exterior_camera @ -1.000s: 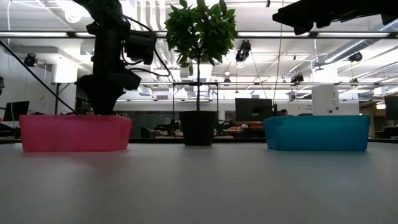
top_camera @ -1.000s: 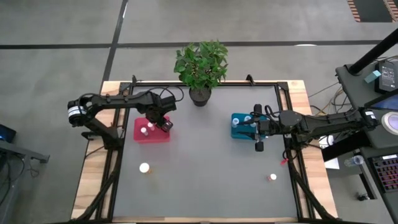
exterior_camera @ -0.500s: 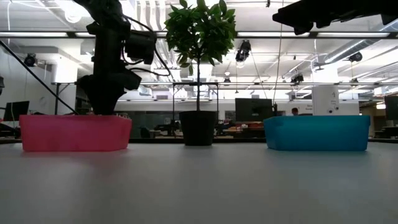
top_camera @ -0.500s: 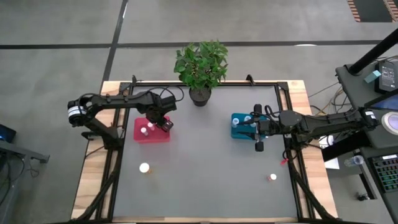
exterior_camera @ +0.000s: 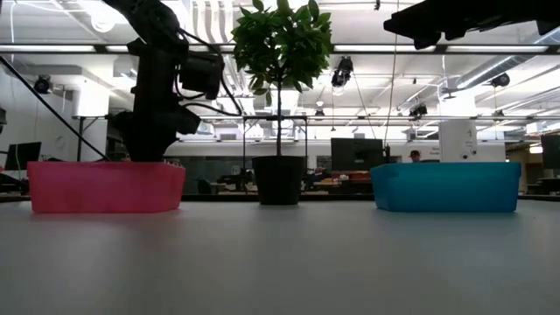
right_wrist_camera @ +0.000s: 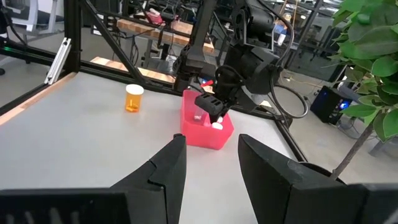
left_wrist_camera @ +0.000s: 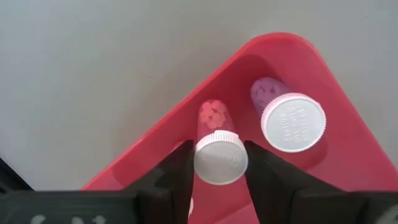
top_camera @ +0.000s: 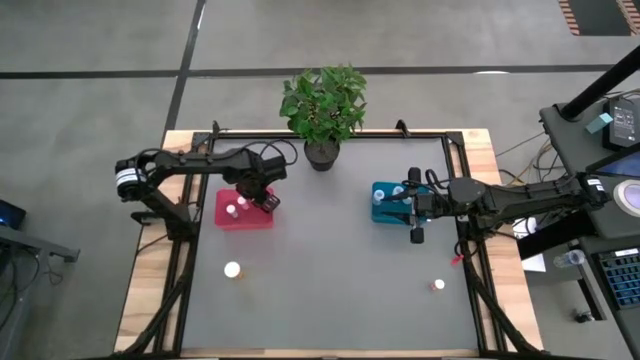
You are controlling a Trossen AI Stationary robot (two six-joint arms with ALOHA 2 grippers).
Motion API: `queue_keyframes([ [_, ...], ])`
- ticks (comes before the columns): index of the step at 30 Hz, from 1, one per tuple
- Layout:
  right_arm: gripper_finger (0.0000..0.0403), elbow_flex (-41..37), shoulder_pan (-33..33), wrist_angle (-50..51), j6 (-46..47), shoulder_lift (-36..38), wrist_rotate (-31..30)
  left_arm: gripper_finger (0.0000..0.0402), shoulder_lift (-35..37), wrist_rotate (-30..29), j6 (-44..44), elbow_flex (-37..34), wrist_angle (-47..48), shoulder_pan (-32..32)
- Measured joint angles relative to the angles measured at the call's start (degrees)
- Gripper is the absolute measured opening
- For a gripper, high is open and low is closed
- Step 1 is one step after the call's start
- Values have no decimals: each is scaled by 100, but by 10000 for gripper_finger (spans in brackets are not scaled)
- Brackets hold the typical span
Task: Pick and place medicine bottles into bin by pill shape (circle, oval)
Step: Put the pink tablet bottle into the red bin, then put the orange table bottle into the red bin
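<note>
My left gripper [top_camera: 262, 200] reaches down into the red bin [top_camera: 244, 218] and is shut on a clear, white-capped medicine bottle of pink pills [left_wrist_camera: 221, 158]. A second white-capped bottle [left_wrist_camera: 292, 121] stands beside it on the bin floor. My right gripper [top_camera: 415, 222] is open and empty high above the teal bin [top_camera: 388, 205], which holds bottles [top_camera: 379, 197]. Two more bottles stand on the table, one near the left [top_camera: 232, 269] and one near the right [top_camera: 438, 285]. My left gripper pinches the bottle's white cap [left_wrist_camera: 205, 163] between its two fingers, one on each side of the cap. The fingers come from above, pointing down into the red bin. The bottle's body points away below the cap; whether its base rests on the bin floor I cannot tell.
A black plant pot [top_camera: 321, 152] with a leafy plant stands at the table's far edge between the bins. The table's black frame rails run along its left and right sides. The grey table surface [top_camera: 330, 290] lies open between the two loose bottles.
My left arm has shifted slightly over the red bin, and its gripper stays low in the bin.
</note>
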State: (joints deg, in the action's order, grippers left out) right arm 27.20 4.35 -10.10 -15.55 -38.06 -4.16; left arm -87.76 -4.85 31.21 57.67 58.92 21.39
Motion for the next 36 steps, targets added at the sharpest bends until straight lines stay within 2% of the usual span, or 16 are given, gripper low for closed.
queue_keyframes([
  [10,137,0,1,1,2,0,-2,175,9,-16,-7,0,0,0],
  [21,137,0,-1,3,18,0,-42,181,344,-18,-13,401,815,-2],
  [26,137,0,0,3,296,0,-50,180,741,-33,-14,609,833,-49],
  [31,137,0,0,18,777,0,-49,180,1365,-490,-240,601,104,-488],
  [36,137,0,6,80,1621,-7,-36,180,2040,-870,-825,427,-986,-1270],
])
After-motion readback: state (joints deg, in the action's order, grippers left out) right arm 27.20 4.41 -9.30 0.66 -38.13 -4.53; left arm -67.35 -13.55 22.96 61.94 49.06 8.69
